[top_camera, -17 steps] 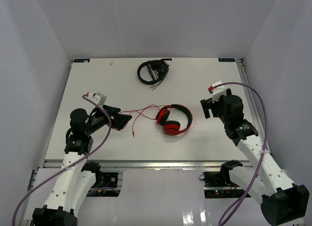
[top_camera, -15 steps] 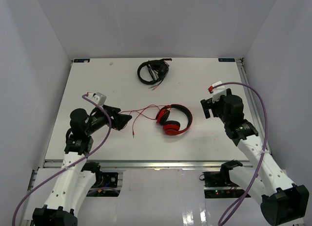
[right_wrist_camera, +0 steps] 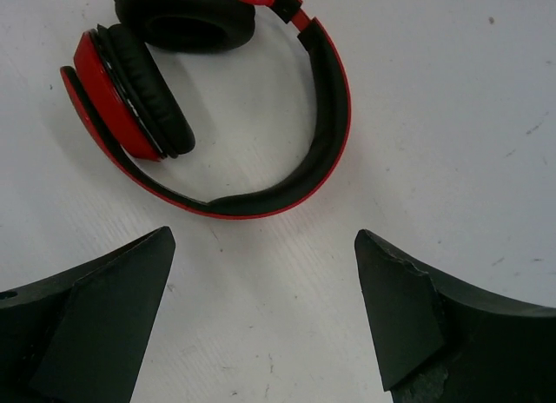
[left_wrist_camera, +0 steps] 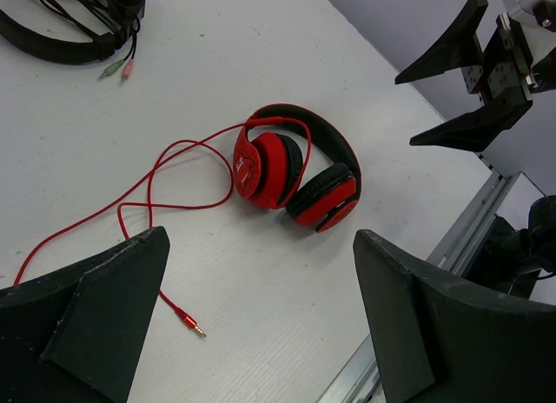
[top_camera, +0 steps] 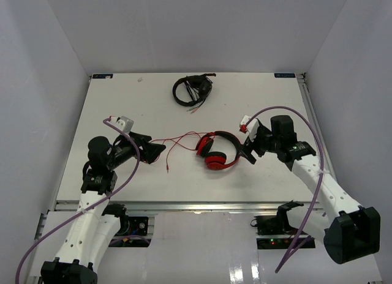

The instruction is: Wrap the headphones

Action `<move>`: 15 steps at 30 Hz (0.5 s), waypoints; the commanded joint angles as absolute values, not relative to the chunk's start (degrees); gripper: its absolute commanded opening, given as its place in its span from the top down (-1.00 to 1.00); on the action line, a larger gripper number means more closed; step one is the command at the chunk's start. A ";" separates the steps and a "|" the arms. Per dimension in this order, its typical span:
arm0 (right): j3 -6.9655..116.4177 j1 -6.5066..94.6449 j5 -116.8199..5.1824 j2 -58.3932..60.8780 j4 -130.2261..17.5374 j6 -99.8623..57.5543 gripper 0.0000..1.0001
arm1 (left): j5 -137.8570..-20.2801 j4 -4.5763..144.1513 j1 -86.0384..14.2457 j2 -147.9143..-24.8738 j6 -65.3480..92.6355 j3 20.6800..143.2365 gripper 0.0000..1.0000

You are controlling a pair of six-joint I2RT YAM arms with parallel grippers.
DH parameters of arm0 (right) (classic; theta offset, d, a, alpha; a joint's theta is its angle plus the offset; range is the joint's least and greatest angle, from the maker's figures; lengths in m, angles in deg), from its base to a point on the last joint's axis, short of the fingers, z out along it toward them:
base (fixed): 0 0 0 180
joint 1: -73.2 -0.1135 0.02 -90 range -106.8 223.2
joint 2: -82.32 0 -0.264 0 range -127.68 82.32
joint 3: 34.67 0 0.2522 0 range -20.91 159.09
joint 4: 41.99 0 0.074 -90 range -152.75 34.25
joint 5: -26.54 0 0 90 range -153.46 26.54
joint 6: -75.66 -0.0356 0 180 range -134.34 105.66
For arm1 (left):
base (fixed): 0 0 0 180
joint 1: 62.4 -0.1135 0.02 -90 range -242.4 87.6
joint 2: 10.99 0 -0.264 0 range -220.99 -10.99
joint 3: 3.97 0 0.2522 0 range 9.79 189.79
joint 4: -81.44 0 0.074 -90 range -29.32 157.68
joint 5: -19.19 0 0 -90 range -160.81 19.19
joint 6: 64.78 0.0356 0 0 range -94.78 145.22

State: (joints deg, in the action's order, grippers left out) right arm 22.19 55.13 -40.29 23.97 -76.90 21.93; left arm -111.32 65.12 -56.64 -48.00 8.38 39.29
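The red headphones lie on the white table near its middle, earcups folded together, black padding inside. They also show in the left wrist view and the right wrist view. Their thin red cable runs loosely left and ends in a plug lying on the table. My left gripper is open and empty, just left of the cable's end. My right gripper is open and empty, just right of the headband.
Smaller black headphones with their cable lie at the far middle of the table, also at the top left of the left wrist view. The table's near edge with a metal rail runs in front of both arms.
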 commanded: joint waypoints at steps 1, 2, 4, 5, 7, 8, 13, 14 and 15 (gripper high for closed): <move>30.28 56.03 -35.14 13.85 -75.62 20.22 -0.83 | -111.59 65.26 -56.33 -47.72 8.40 39.10 -0.96; 32.60 56.42 -35.06 10.46 -75.61 18.61 -0.86 | -111.50 65.20 -56.31 -47.63 8.46 39.14 -0.96; 38.23 57.04 -35.52 2.38 -75.68 14.59 -0.95 | -111.14 65.10 -56.24 -47.34 8.52 39.14 -0.96; 41.00 57.20 -36.20 -1.39 -75.79 12.53 -0.97 | -110.94 65.05 -56.24 -47.28 8.55 39.14 -0.96; 44.83 57.20 -38.55 -7.22 -76.07 9.32 -1.00 | -110.64 65.01 -56.24 -47.13 8.73 39.18 -0.96; 46.35 57.20 -39.57 -9.92 -76.52 8.52 -1.00 | -110.54 64.96 -56.24 -47.02 8.79 39.23 -0.96; 46.06 57.33 -44.23 -17.55 -77.30 9.94 -0.81 | -110.84 65.60 -56.24 -47.23 9.05 39.23 -0.96; 45.28 57.37 -43.98 -18.07 -77.13 10.55 -0.79 | -110.88 65.73 -56.24 -47.36 9.05 39.23 -0.96; 44.64 57.38 -43.45 -18.43 -77.01 10.96 -0.77 | -110.98 65.95 -56.24 -47.52 9.05 39.23 -0.96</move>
State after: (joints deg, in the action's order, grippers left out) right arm 45.80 57.12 -42.41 -17.41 -75.92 11.13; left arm -110.69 65.13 -56.55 -47.84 8.48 39.29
